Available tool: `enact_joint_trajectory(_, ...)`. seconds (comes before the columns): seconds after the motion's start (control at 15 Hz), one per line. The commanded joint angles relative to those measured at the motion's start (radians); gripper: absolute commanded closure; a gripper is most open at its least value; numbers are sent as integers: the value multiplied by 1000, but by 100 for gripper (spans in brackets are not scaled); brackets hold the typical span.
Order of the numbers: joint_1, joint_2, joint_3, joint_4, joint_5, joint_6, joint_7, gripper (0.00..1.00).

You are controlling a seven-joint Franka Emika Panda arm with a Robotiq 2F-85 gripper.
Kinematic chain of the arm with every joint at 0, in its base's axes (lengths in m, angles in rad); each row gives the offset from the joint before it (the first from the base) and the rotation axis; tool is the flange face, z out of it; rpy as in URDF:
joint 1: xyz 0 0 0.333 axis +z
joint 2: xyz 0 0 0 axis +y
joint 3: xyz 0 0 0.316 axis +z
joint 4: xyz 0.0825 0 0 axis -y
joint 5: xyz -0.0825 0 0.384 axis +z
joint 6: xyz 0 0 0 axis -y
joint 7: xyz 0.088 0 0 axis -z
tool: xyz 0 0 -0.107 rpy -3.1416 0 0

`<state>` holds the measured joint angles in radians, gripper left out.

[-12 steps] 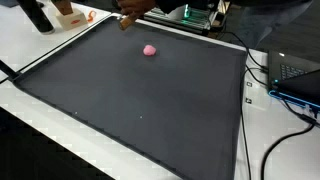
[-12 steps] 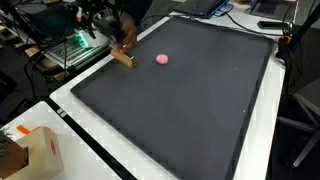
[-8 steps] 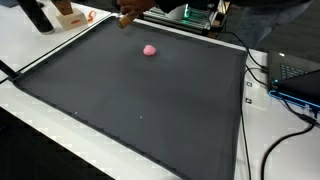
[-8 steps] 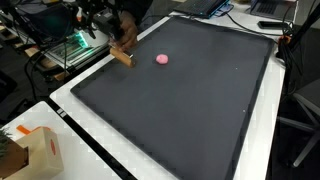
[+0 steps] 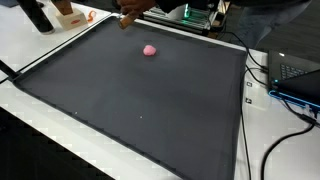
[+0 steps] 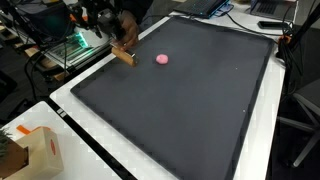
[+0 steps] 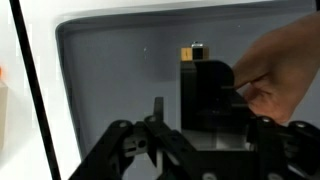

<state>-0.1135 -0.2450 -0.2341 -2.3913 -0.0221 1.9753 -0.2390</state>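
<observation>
"Could any writing be read anywhere?"

"No, none. The cardboard box [image 6: 32,150] carried an orange mark in an exterior view, but it was too small to read. The wooden block [image 6: 124,57] showed no legible lettering either."

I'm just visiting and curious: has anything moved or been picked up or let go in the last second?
The gripper has started to close. The gripper is in the same place at the edge of the dark mat, close by the wooden block. The pink ball lies where it did, apart from both.
</observation>
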Motion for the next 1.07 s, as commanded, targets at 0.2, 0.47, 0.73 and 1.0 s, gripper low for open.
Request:
enact_joint_trajectory(0.2, -15, 3, 18, 11, 0, 15, -6, 76)
enact_joint_trajectory(0.47, -13, 5, 22, 11, 3, 9, -3, 51)
enact_joint_trajectory(0.73, -13, 9, 22, 11, 3, 12, -3, 51)
enact_joint_trajectory(1.0, -13, 10, 22, 11, 3, 13, -3, 51)
